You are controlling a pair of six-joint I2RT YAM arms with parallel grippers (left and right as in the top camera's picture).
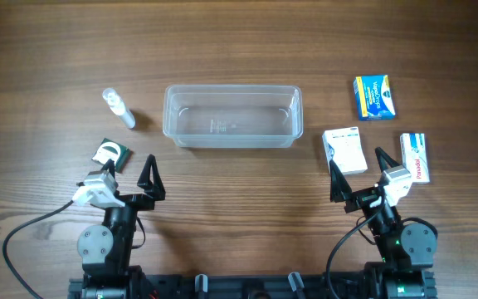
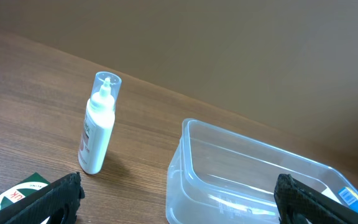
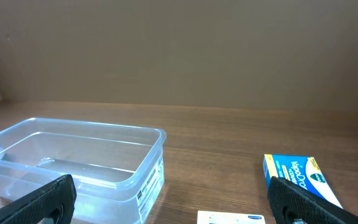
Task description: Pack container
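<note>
The container [image 1: 232, 124], a clear rectangular tub, sits empty at the middle of the table; its near corner shows in the left wrist view [image 2: 180, 180] and its end wall in the right wrist view [image 3: 151, 174]. My left gripper [image 1: 128, 162] [image 2: 179, 190] hangs open in front of the tub's left end, nothing between its fingers. My right gripper [image 1: 356, 162] [image 3: 171, 190] is open too, to the right of the tub, just in front of a white medicine box [image 1: 344, 149] [image 3: 232, 218].
A small white bottle with a clear cap [image 1: 119, 108] [image 2: 98, 127] stands left of the tub. A green box [image 1: 110, 154] [image 2: 17, 190] lies by my left finger. A blue-and-yellow box [image 1: 373, 96] [image 3: 297, 177] and a white-and-red box [image 1: 416, 156] lie at the right.
</note>
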